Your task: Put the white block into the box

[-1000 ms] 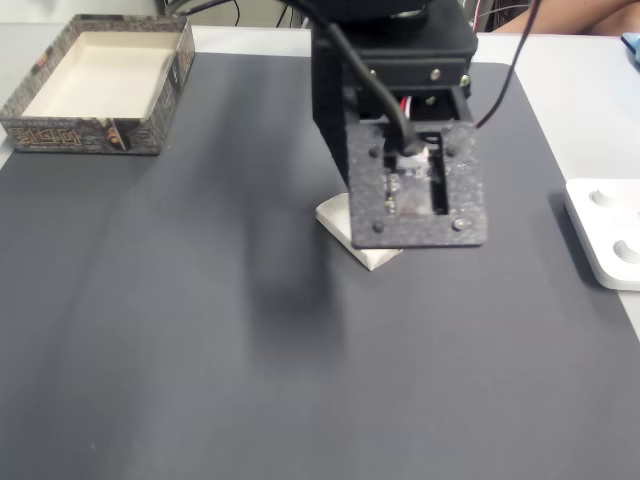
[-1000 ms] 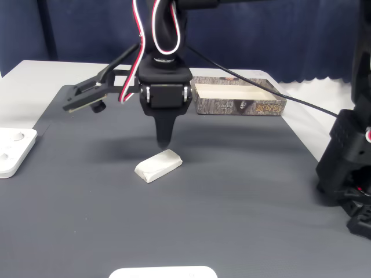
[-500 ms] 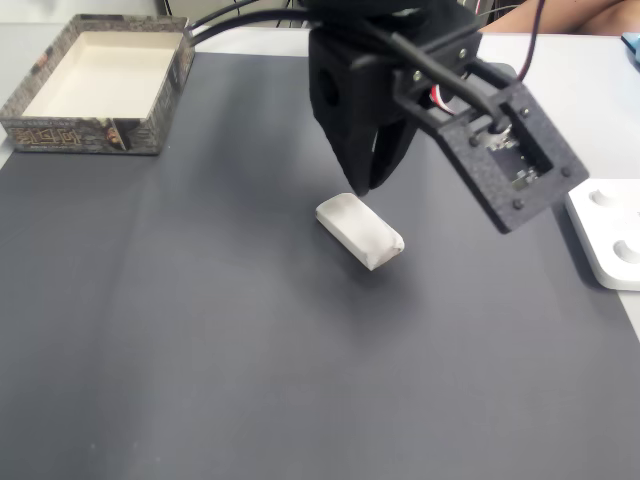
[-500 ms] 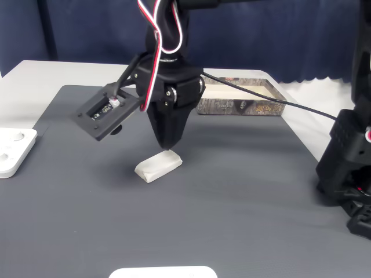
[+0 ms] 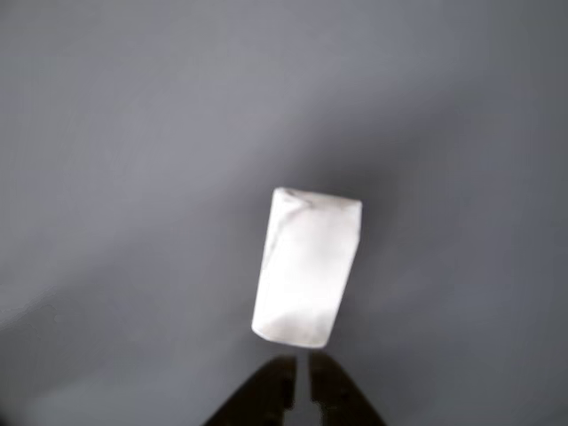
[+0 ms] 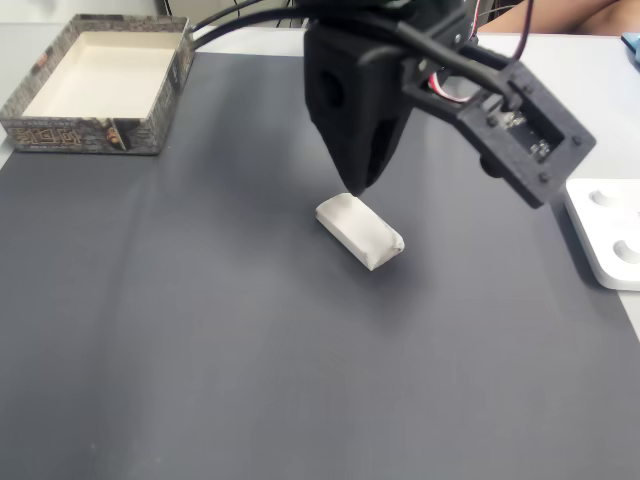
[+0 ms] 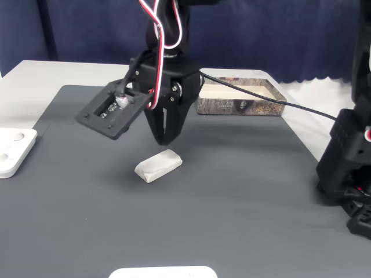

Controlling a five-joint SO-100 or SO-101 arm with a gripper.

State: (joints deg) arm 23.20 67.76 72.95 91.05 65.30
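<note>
The white block (image 6: 360,230) lies flat on the dark grey mat, near its middle, also seen from the other side (image 7: 158,165). In the other view the white block (image 5: 306,266) fills the centre, with its long axis pointing at the fingertips. My gripper (image 6: 355,185) hovers just above the block's far end, pointing down, shut with nothing between its fingers (image 7: 165,141). Its two dark tips (image 5: 300,386) show at the bottom edge, a thin slit between them. The box (image 6: 80,135) stands open at the mat's far left corner, off-white inside (image 7: 240,107).
A flat white device (image 6: 605,235) lies off the mat's right edge (image 7: 11,150). Another white object (image 7: 162,272) peeks in at the near edge. A black arm base (image 7: 348,168) stands at the right. A cable runs from the arm over the box.
The wrist has rolled, swinging the camera mount out to the side. The block has not moved.
</note>
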